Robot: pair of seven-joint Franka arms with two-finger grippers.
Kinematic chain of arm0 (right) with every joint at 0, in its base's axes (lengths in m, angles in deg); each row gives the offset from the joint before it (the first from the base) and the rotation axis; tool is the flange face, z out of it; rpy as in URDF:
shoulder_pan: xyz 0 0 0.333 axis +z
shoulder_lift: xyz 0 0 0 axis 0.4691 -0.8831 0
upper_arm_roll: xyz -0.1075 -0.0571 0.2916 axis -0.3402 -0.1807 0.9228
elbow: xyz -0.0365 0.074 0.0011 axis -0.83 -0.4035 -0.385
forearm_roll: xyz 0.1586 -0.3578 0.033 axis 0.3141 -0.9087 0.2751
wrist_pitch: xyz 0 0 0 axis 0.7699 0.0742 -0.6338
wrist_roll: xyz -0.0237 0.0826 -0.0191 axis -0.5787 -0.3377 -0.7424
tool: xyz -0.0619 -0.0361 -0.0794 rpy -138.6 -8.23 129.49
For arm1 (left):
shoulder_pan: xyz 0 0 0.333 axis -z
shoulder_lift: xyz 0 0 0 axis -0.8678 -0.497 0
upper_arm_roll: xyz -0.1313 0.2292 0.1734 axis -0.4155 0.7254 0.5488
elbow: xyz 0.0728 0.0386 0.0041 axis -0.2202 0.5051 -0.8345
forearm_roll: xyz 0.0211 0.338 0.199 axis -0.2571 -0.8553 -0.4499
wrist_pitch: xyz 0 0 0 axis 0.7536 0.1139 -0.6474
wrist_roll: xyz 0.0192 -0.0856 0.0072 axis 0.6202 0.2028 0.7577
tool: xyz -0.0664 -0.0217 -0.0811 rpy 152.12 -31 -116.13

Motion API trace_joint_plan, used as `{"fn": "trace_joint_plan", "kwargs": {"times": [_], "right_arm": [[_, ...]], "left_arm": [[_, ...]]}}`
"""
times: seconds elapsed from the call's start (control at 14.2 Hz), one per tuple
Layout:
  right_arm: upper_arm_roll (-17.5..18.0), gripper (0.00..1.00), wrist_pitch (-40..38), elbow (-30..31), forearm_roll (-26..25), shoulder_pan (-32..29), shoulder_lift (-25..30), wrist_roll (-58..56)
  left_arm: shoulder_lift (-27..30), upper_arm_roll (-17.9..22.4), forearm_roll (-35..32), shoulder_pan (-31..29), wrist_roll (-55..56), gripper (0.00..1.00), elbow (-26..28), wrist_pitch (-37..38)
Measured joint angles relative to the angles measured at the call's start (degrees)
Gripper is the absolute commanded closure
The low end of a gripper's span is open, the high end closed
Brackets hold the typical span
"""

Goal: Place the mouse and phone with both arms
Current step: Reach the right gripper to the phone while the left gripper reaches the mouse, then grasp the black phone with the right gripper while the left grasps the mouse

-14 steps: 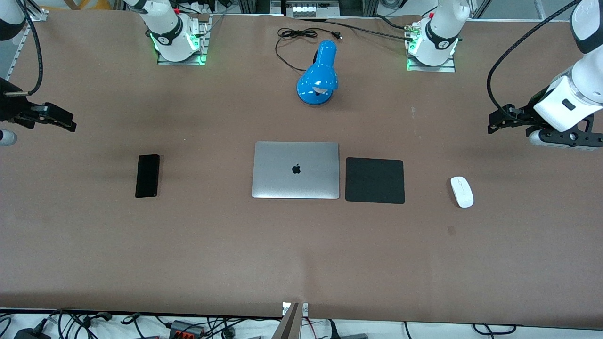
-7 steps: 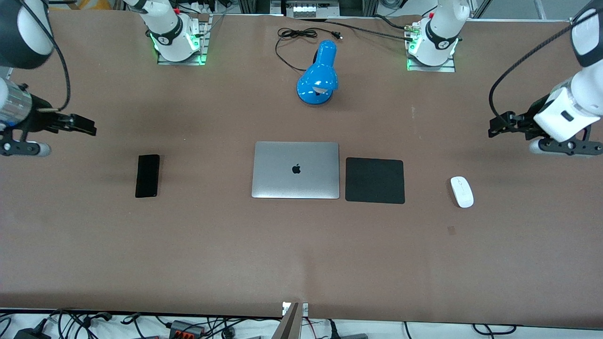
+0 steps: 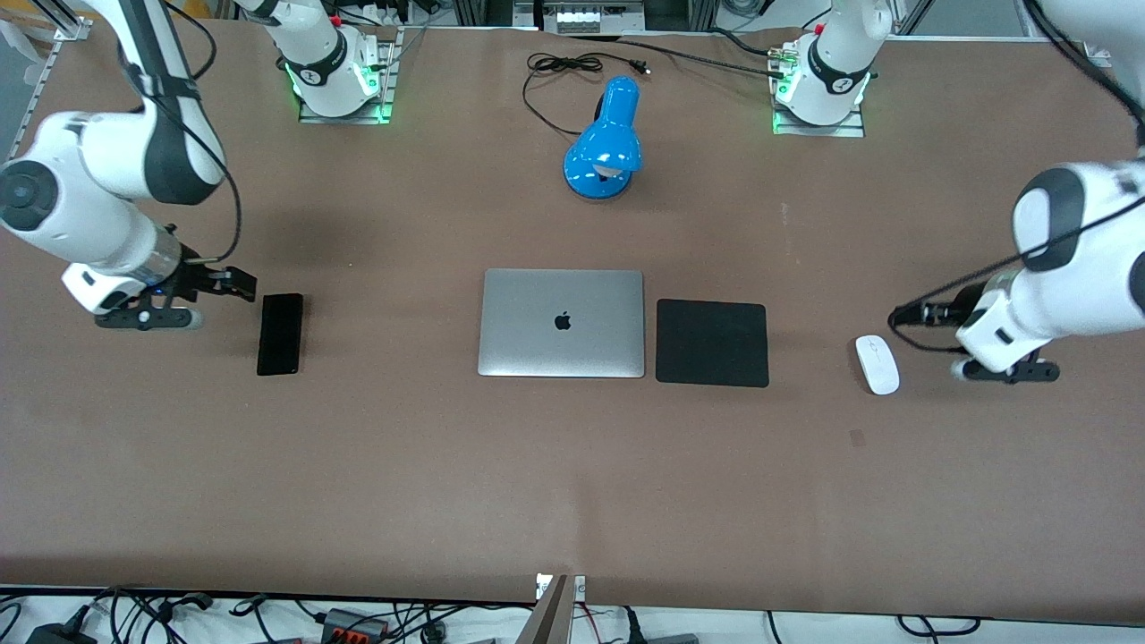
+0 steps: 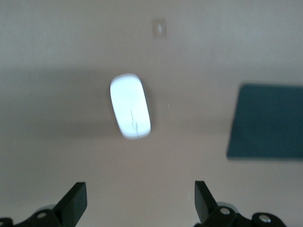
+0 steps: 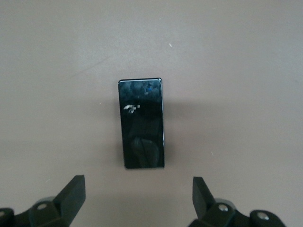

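While both arms bend low over the brown surface [image 3: 572,483], each one has its pincer above its own thing. The right arm [image 3: 98,206] comes down from its base, folds at a big white elbow, and points its right pincer [image 3: 234,283] almost straight down at the surface. The tip of that pincer is well above the phone [image 3: 280,334], and it is not touching it. In the right wrist view the two black fingers [image 5: 72,194] are spread wide apart, with nothing between them, and the phone [image 5: 141,123] lies flat a little way ahead of them, in line with the gap.

The left arm [image 3: 1069,268] also bends low, and its left pincer [image 3: 903,315] points nearly straight down. The mouse [image 3: 877,364] lies flat on the surface well below that pincer's tip, a bit nearer the front camera, and apart from it. In the left wrist view the fingers [image 4: 74,201] are wide apart and hold nothing, and the mouse [image 4: 130,112] sits ahead of them.

A black mouse pad [image 3: 712,343] lies past the mouse from the left pincer, and then a shut silver laptop [image 3: 562,323] right next to the pad. A blue lamp [image 3: 606,143] stands well apart from both pincers.
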Motion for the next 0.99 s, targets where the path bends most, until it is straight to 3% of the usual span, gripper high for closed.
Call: {"fn": "trace_joint_plan", "kwargs": {"times": [0.28, 0.56, 0.99], "right_arm": [[-0.1, 0.00, 14.5, 4.9, -0.1, -1.5, -6.5, -6.2], [-0.1, 0.00, 19.1, 4.9, 0.0, -1.7, -11.3, -11.8], [-0.1, 0.00, 21.5, 4.9, 3.1, -1.8, -13.5, -11.5]], "left_arm": [[-6.7, 0.1, -1.7, -0.8, 1.6, 0.00, 4.2, -15.0], [-8.8, 0.2, -3.7, -2.4, 2.1, 0.00, 11.1, -27.9], [-9.4, -0.4, -3.7, -2.2, 2.3, 0.01, 13.0, -31.7]]}}
